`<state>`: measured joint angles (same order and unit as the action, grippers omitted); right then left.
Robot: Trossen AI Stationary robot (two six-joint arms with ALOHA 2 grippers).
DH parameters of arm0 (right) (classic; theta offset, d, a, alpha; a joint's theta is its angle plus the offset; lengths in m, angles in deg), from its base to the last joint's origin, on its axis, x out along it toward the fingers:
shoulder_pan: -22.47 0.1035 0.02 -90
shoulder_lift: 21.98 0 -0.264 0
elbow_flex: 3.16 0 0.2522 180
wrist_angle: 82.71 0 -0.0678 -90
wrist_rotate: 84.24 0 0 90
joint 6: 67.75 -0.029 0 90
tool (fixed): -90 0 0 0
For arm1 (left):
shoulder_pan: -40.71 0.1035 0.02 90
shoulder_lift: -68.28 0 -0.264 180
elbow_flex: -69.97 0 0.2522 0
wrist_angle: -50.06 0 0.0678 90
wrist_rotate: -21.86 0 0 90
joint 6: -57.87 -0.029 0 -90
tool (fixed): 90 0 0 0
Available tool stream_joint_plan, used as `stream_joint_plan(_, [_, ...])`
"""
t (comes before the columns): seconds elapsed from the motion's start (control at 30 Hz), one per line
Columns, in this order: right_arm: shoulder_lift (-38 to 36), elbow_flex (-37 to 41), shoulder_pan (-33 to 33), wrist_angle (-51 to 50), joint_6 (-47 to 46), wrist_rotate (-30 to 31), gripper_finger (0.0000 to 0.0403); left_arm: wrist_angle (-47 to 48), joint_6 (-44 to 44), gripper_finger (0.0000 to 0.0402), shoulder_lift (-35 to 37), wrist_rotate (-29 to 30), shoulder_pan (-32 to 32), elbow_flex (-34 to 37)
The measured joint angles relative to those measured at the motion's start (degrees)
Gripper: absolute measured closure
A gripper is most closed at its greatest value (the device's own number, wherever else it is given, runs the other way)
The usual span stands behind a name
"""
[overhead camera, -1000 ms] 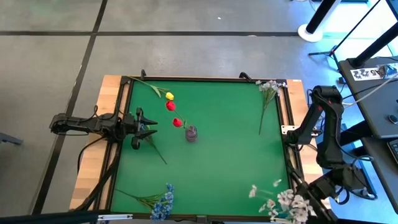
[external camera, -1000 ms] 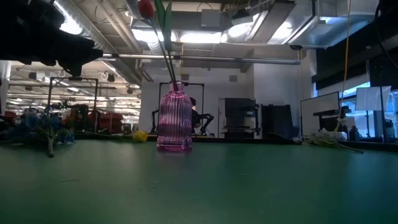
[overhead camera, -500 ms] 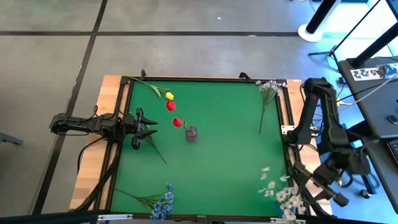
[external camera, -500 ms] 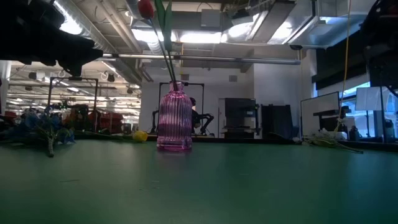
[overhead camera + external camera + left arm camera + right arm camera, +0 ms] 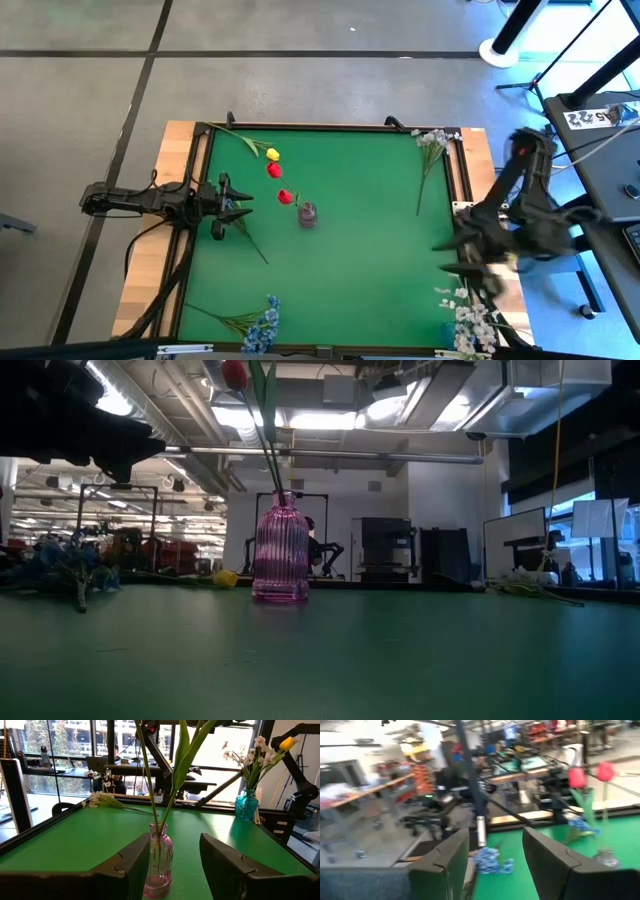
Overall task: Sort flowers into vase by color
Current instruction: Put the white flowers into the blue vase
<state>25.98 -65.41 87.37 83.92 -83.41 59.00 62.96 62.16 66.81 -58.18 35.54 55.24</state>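
A pink ribbed vase (image 5: 307,214) stands mid-table with two red tulips (image 5: 285,197) in it, their stems in its neck (image 5: 280,500). A yellow tulip (image 5: 272,154) lies at the far left, a white spray (image 5: 432,140) at the far right and a blue spray (image 5: 262,325) at the near left. My left gripper (image 5: 236,205) waits open and level at the left edge, pointing at the vase (image 5: 159,865). My right gripper (image 5: 447,257) hangs open and empty over the table's right edge, its fingers (image 5: 445,865) apart.
A teal vase (image 5: 246,805) holding white sprays (image 5: 470,320) and a yellow bud stands at the near right corner. A raised dark rim (image 5: 460,180) frames the green mat. Bare mat lies between the pink vase and the right edge.
My right gripper has risen and swung from beyond the near right corner toward the far edge and in over the table's right edge, turning toward the left. The white sprays at that corner have shifted. My left arm has kept still.
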Motion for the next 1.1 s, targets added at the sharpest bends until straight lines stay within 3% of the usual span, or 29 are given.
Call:
stream_joint_plan(0.1, [3.0,0.0,-12.9,-2.1,-3.7,-8.3,0.0217,0.0,0.0,0.0234,0.0,0.0,0.0,0.0])
stream_joint_plan(0.33, [9.0,0.1,-39.5,-7.3,-9.1,-8.4,0.0217,0.0,0.0,0.0234,0.0,0.0,0.0,0.0])
stream_joint_plan(0.63, [17.3,0.7,-68.3,-37.3,-28.9,-6.4,0.0217,0.0,0.0,0.0234,0.0,0.0,0.0,0.0])
stream_joint_plan(0.73, [20.7,2.8,-75.0,-43.6,-35.6,-6.7,0.0217,0.0,0.0,0.0234,0.0,0.0,0.0,0.0])
stream_joint_plan(0.83, [22.1,6.7,-79.8,-43.6,-36.6,-8.1,0.0217,0.0,0.0,0.0234,0.0,0.0,0.0,0.0])
stream_joint_plan(1.0, [22.2,13.9,-87.2,-34.4,-36.5,-14.5,0.0217,0.0,0.0,0.0234,0.0,0.0,0.0,0.0])
stream_joint_plan(1.1, [22.2,17.1,-90.9,-29.5,-36.4,-15.3,0.0217,0.0,0.0,0.0234,0.0,0.0,0.0,0.0])
